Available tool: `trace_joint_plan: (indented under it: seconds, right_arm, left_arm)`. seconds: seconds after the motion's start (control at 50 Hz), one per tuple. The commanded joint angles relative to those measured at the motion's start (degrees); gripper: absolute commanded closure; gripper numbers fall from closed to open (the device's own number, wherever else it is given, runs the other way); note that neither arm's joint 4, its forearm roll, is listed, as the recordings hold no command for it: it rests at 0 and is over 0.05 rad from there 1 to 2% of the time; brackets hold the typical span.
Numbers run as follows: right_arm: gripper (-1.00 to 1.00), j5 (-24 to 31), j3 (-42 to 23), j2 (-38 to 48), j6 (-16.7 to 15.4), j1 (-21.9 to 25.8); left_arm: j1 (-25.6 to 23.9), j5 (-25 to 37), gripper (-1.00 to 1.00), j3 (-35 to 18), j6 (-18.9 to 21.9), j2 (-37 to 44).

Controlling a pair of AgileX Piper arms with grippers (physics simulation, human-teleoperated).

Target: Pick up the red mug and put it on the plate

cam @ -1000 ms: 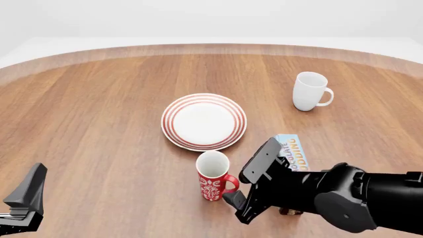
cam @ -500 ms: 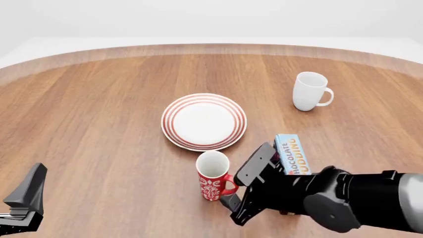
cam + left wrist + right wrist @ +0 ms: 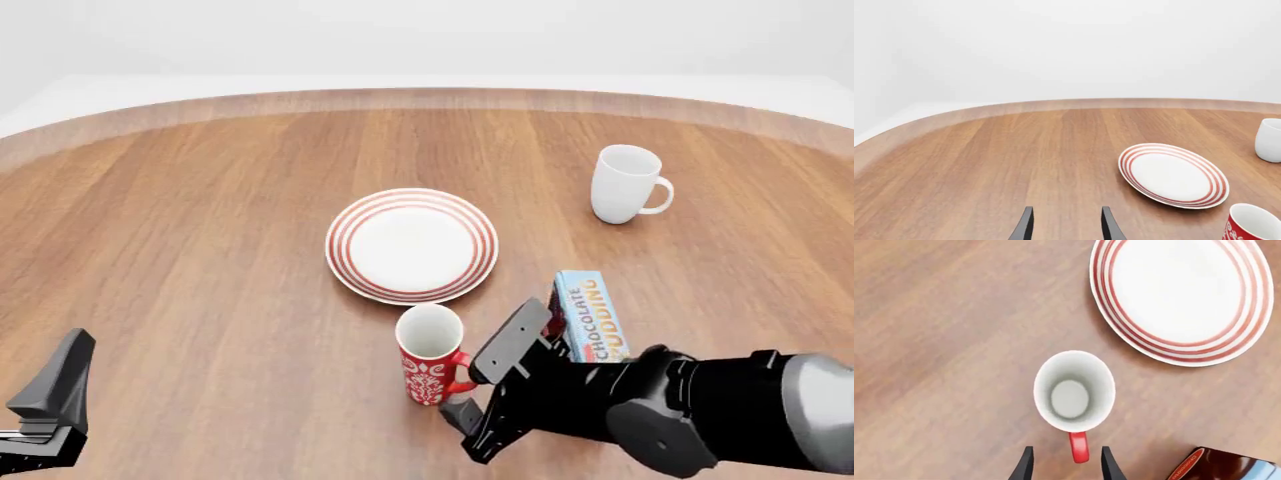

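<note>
R gripper (image 3: pixel 1063 467) open, fingers either side of the mug (image 3: pixel 1074 391) handle, not gripping; mug upright just past fingertips, plate (image 3: pixel 1185 300) beyond it. L gripper (image 3: pixel 1063 227) open w/ nothing between fingers; plate ahead, off to one side.

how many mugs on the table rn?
2. The red mug stands upright just on the near side of the plate, its handle between the right gripper's open fingers. The white mug stands far right. None seems hidden.
</note>
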Motion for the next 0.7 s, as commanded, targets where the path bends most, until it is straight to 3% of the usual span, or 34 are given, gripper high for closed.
trace_joint_plan:
  seconds: [0.02, 0.16, 0.18, 0.54, 0.7]
  right_arm:
    - [-1.0, -0.39, 0.07, 0.3, 0.18, 0.08]
    - [-1.0, -0.45, 0.04, -0.04, 0.23, -0.25]
    - [1.0, -0.4, -0.16, -0.19, -0.09, -0.8]
    - [1.0, 0.31, 1.09, -3.85, -1.37, -2.68]
    - [1.0, 3.3, 0.91, -8.99, -2.08, -3.56]
  left_arm:
    - [0.0, 0.0, -1.0, 0.0, 0.0, 0.0]
    - [0.0, 0.0, -1.0, 0.0, 0.0, 0.0]
    - [0.0, 0.0, -1.0, 0.0, 0.0, 0.0]
    - [0.0, 0.0, -1.0, 0.0, 0.0, 0.0]
    - [0.0, 0.0, -1.0, 0.0, 0.0, 0.0]
